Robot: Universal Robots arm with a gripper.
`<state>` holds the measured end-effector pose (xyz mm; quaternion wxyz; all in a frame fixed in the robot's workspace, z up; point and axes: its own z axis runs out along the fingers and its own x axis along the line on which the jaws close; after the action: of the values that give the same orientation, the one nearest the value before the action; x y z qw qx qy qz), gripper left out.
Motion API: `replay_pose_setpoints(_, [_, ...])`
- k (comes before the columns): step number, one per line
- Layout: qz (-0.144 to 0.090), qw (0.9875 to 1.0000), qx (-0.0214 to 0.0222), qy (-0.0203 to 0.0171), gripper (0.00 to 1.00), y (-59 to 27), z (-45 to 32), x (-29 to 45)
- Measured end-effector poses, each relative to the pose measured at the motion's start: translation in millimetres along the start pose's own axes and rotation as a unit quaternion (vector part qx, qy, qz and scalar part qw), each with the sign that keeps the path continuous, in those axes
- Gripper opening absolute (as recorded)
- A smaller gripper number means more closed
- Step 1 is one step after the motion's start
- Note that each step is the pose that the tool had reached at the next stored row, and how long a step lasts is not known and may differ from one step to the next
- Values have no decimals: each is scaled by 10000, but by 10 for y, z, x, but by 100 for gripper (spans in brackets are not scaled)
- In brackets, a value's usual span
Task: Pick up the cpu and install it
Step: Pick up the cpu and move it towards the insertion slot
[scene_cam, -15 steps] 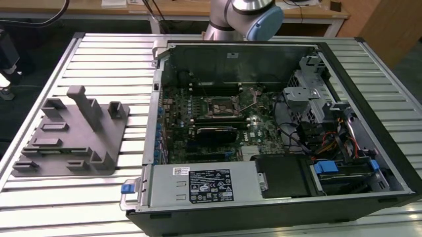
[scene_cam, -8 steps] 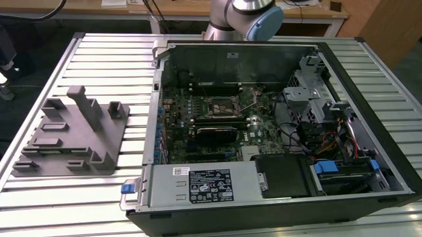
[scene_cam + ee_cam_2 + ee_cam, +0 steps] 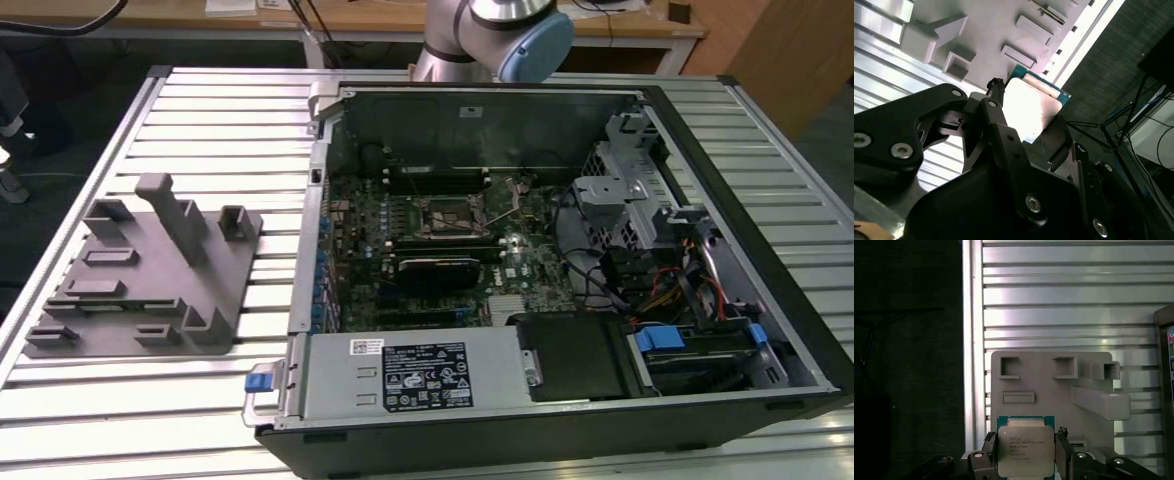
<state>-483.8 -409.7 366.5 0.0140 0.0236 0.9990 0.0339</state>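
a grey moulded fixture (image 3: 140, 270) is lying on the slatted metal table (image 3: 227, 120) at the exterior view's left, just beside an open computer case (image 3: 534, 440). inside the case a green motherboard (image 3: 367, 250) is showing, with a black socket frame (image 3: 445, 215) sitting near its middle. a grey power supply (image 3: 400, 375) with a white label is occupying the case's edge nearest the exterior camera, and coloured cables (image 3: 667, 290) are bunching toward the exterior view's right.

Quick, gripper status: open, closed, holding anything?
Gripper: jaws closed on the small flat square cpu with shiny silver top and green rim, one jaw on each side of it.
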Motion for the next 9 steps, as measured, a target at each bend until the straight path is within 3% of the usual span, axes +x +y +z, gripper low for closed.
replay_pose_setpoints(9, [0, 10000, -1, -1, 54, 16, -125, -3])
